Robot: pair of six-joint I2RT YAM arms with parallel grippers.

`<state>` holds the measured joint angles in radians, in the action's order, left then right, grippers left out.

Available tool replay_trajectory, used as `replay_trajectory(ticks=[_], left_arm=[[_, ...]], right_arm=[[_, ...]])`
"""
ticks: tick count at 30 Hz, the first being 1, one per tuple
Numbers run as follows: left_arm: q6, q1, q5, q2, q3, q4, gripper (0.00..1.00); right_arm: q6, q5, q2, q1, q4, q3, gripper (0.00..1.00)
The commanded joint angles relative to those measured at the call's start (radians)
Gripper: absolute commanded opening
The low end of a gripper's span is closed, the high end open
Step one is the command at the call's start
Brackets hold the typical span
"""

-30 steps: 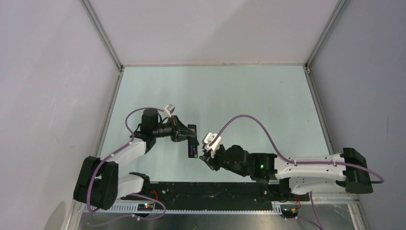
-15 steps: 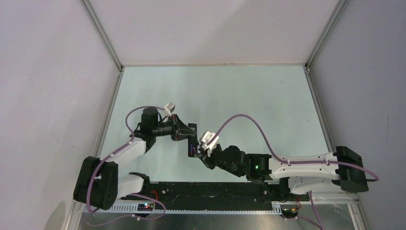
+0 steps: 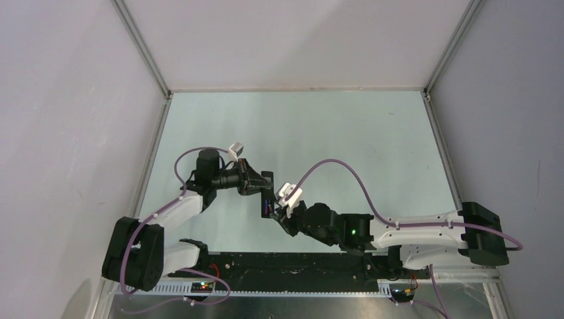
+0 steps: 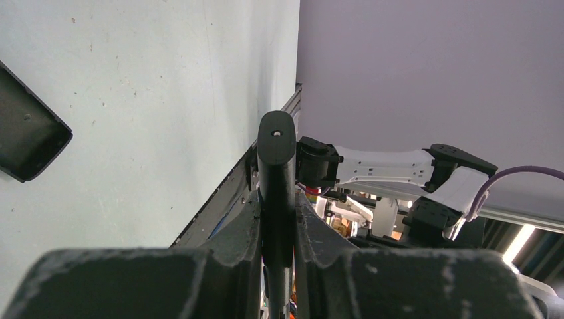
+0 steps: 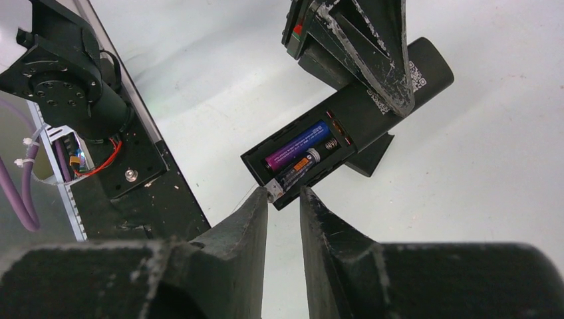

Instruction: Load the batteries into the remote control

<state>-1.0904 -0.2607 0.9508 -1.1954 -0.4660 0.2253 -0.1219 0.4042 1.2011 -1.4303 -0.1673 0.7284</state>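
Note:
My left gripper (image 3: 258, 185) is shut on the black remote control (image 3: 267, 201) and holds it above the table, recess side up. The left wrist view shows the remote (image 4: 277, 166) edge-on between the left fingers (image 4: 243, 229). In the right wrist view the remote's (image 5: 379, 100) open recess holds the blue-purple battery (image 5: 297, 145) and the dark battery (image 5: 304, 165), side by side. The dark battery's pale end sticks out at the remote's near end. My right gripper (image 5: 284, 197) is narrowly open and empty, its left fingertip (image 5: 261, 199) at that pale end.
A small loose black cover plate (image 4: 26, 133) lies on the pale green table; it also shows under the remote in the right wrist view (image 5: 370, 159). The black base rail (image 3: 292, 262) runs along the near edge, with walls on three sides.
My right arm has moved left and forward, bringing its fingertips up to the near end of the remote. The left gripper holds the remote almost still.

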Motion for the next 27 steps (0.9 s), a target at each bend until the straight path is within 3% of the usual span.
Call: replay_trajectory(ticks=[1,20,27], left_arm=[[0.011,-0.003,0.028,0.014,-0.031,0.026,0.00],[0.008,-0.004,0.027,0.020,-0.030,0.027,0.00],[0.010,-0.004,0.027,0.019,-0.030,0.027,0.00]], right_arm=[[-0.037,0.037,0.008,0.002,-0.001,0.000,0.27],[-0.077,0.053,0.020,0.017,-0.013,0.001,0.26],[-0.007,0.047,0.010,-0.009,-0.015,0.000,0.27]])
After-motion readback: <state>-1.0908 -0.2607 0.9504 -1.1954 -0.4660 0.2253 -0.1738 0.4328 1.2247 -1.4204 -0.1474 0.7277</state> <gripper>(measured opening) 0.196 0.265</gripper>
